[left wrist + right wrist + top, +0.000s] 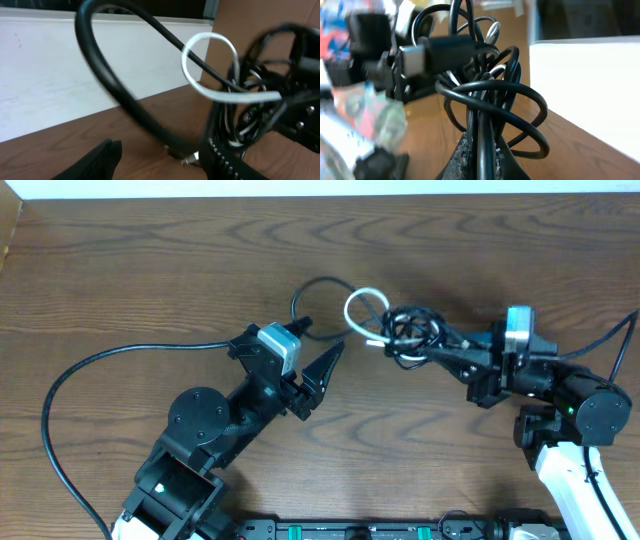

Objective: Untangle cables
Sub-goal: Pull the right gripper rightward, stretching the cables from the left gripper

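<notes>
The right gripper (433, 352) has its fingers clamped shut on the cables (410, 332), a black knot held well above the table (150, 270), right of centre. A white cable (365, 308) loops out of the knot's left side, and a loose black cable (102, 75) arcs beyond it. The left gripper (322, 378) sits just beside these loops, its fingers apart and holding nothing. The likely step is picking one strand: it should close on the white loop alone, clear of the black one, then pull gently leftward while the right anchors the bundle, so the knot does not tighten.
</notes>
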{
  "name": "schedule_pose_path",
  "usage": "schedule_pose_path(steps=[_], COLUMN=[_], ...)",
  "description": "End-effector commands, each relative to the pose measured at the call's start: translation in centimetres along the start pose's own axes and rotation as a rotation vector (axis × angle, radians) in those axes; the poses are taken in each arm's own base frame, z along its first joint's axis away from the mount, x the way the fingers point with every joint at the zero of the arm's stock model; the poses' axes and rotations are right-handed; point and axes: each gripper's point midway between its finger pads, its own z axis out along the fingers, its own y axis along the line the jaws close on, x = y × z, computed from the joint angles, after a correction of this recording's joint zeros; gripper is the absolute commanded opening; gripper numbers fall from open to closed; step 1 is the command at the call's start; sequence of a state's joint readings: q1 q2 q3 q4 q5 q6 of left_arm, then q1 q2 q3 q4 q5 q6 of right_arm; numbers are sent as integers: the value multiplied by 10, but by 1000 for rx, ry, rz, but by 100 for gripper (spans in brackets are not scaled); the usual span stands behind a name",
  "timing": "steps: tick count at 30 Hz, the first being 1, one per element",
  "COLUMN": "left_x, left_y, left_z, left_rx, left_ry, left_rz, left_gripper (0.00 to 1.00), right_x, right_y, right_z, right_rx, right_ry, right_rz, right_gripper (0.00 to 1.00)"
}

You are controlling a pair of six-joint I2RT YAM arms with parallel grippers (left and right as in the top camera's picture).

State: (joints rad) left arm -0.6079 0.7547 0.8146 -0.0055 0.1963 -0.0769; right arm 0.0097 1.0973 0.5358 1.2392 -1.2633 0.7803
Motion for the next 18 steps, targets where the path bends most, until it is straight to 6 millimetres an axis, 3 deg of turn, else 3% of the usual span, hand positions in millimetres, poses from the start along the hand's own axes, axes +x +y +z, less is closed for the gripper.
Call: schedule_pose_path(steps=[1, 10, 18], left_x=[0, 7, 2], left_y=[0, 2, 2], left_z=[0, 7, 9], left_rx=[2, -2, 1], left_ry=[5, 31, 11], left_rz=[15, 12, 106], left_gripper=[55, 55, 55], right_x=[-26, -29, -18], right_y=[-17, -23, -18], right_z=[-3, -4, -2], right_rx=[97, 90, 60], right_ry=[-131, -184, -125], right_rz=[218, 642, 843], right_gripper=[1, 1, 1])
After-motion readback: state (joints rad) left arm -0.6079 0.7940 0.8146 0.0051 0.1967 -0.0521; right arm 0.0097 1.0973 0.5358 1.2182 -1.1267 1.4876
